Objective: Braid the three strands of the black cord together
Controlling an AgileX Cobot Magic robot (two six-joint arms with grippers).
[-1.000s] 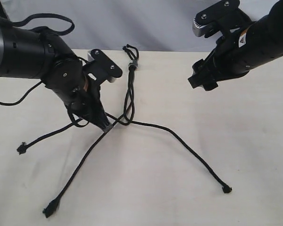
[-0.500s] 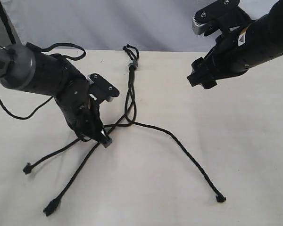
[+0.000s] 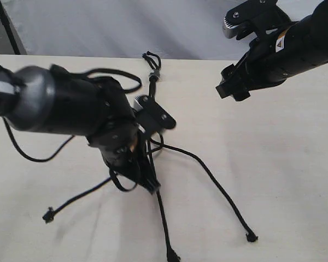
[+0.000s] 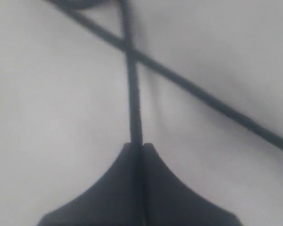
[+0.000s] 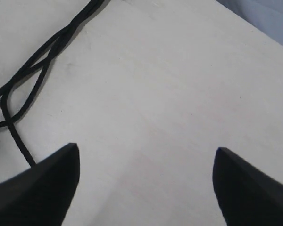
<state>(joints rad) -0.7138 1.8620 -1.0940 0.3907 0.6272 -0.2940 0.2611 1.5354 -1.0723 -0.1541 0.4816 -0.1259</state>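
Note:
The black cord lies on the table with its grey band [image 3: 153, 75] and short loops [image 3: 150, 56] at the far edge. My left gripper [image 3: 153, 188] is low over the table, shut on the middle strand [image 4: 133, 94], whose tip [image 3: 172, 256] lies at the front edge. In the left wrist view a second strand [image 4: 203, 96] crosses it diagonally. The left strand ends at a knotted tip [image 3: 48, 214] and the right strand at another tip [image 3: 251, 237]. My right gripper [image 3: 230, 90] hovers open at the upper right, nothing between its fingers [image 5: 61, 179]. It sees the twisted upper part of the cord [image 5: 42, 52].
A glossy black robot cable [image 3: 27, 155] loops off the left arm onto the table at the left. The left arm's body hides where the strands cross. Bare cream table [image 3: 284, 174] spreads to the right, and a pale wall stands behind the far edge.
My left gripper has swung right and toward the front with its strand, dragging that strand's tip from the lower left to the bottom middle. The left strand's tip slid right. The right arm barely moved.

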